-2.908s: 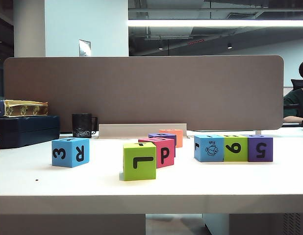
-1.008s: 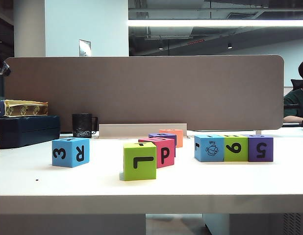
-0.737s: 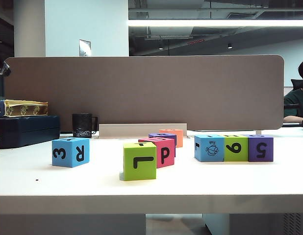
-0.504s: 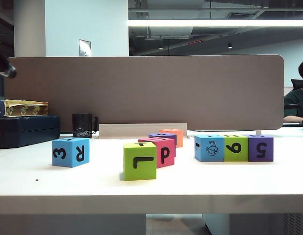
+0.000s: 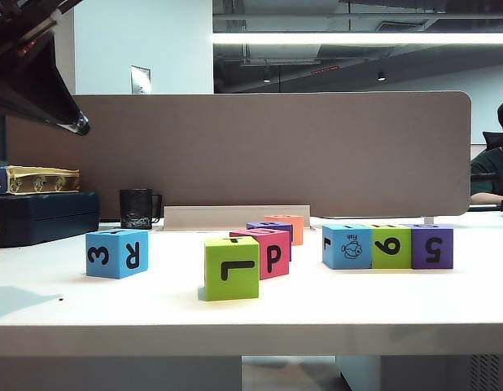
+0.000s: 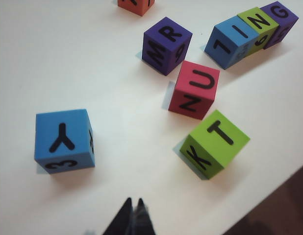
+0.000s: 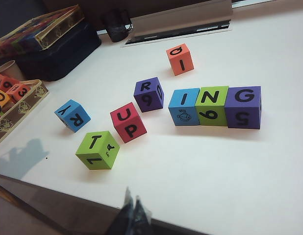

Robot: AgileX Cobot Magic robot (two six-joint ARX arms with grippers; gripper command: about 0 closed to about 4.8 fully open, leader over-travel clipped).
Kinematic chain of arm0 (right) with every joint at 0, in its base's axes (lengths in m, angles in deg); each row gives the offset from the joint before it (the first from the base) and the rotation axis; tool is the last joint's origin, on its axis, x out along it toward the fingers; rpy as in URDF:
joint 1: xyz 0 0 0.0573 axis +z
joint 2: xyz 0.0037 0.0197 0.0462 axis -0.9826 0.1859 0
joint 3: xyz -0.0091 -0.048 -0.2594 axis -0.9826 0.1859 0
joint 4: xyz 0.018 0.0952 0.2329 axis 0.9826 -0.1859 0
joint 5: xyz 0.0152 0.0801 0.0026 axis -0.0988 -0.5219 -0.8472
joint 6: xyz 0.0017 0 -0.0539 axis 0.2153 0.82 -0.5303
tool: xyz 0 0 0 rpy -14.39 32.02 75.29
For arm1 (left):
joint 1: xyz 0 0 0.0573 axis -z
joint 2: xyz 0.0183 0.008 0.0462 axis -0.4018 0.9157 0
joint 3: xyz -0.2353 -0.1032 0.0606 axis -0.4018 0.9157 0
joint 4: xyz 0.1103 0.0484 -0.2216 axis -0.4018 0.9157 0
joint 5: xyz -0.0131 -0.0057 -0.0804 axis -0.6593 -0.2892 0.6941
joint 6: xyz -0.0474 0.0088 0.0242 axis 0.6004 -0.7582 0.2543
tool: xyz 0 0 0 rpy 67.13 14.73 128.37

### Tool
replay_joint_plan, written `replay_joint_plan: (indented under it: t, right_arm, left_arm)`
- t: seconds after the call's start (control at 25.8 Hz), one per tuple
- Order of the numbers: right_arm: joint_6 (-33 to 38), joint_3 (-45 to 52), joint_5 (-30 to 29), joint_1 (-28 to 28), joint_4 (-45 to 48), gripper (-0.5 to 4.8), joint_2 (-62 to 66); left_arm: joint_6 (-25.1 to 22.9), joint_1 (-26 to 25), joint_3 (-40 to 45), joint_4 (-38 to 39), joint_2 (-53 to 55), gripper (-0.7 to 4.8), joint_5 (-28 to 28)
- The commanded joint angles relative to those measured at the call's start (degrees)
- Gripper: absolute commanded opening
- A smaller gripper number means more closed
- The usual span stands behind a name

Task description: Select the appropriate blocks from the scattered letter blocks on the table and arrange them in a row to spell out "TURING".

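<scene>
Eight letter blocks lie on the white table (image 5: 357,301). Blue I (image 7: 184,106), green N (image 7: 212,105) and purple G (image 7: 244,106) stand touching in a row on the right. Loose to their left are lime T (image 6: 215,143), magenta U (image 6: 194,89), purple R (image 6: 167,45), blue Y (image 6: 64,140) and an orange block (image 7: 180,59). My left gripper (image 6: 133,201) is shut and empty, high above the table's left side (image 5: 79,125), nearest the blue Y block. Over the table's front edge hangs my right gripper (image 7: 132,196), shut and empty.
A grey-brown divider panel (image 5: 235,155) closes the back of the table. A black mug (image 5: 137,208) and a dark case (image 5: 44,216) with a box on it stand at the back left. A tray of spare blocks (image 7: 14,98) sits at the far left.
My left arm has swung into the exterior view from the upper left, coming down and rightward over the table. Its shadow now falls on the left front. No block has moved.
</scene>
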Motion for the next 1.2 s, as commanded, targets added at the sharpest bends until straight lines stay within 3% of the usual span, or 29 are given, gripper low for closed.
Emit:
replay_joint_plan:
  t: [0.04,0.35,0.7,1.2]
  right_arm:
    - [-0.20,-0.33,0.09,-0.02,0.74,-0.01,0.07]
    - [-0.17,-0.33,0.07,0.00,0.76,-0.01,0.07]
    - [-0.17,-0.33,0.07,0.00,0.96,-0.01,0.07]
    - [-0.17,-0.33,0.07,0.00,0.96,-0.01,0.07]
  left_arm:
    - [-0.07,0.04,-1.86,-1.25,2.23,-0.05,0.09]
    - [-0.04,0.07,-3.65,-2.40,6.05,-0.05,0.33]
    - [-1.77,3.52,-15.12,4.24,14.56,-0.05,0.15]
    - [-1.53,6.16,-21.40,9.42,22.05,-0.03,-0.83]
